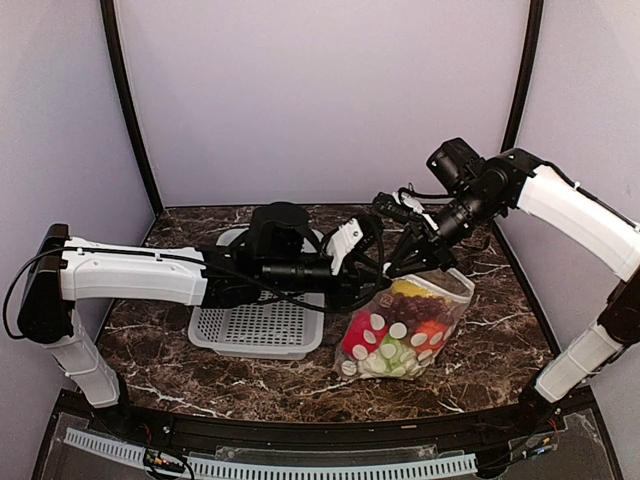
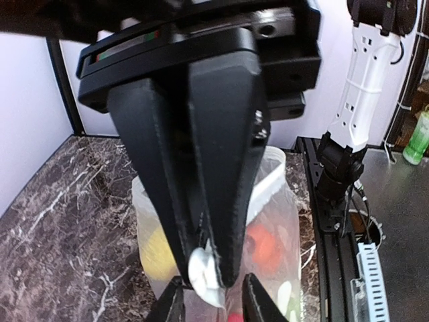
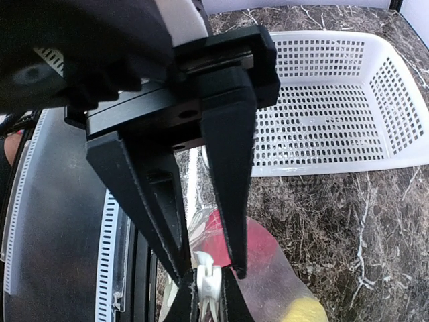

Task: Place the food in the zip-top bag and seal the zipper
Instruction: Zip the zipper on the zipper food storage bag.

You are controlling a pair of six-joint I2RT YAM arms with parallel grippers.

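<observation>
From above, the zip-top bag lay on the marble surface just right of the perforated basket, its mouth toward the back. The food showed through the plastic in yellow, purple, red and white. The left gripper reached across the basket and the right gripper came in from the other side. Both met at the left end of the bag's mouth, too crowded there for us to judge how their jaws stood.

In the left wrist view, the right gripper had its tips drawn together on a white fold of the zipper, pinching it. Yellow and red food blurred through the plastic underneath. Two more dark tips at the bottom edge were the left gripper's own, standing apart just beside.

In the right wrist view, the right gripper was likewise clenched on the zipper. The strip stood upright between its tips, and the basket lay well behind.

We judged the loading finished and the sealing in hand. The next move would call for one gripper to anchor this end while the other pressed along the mouth toward the far corner. It would have to do so without dragging the floppy bag or letting the strip slip out.
</observation>
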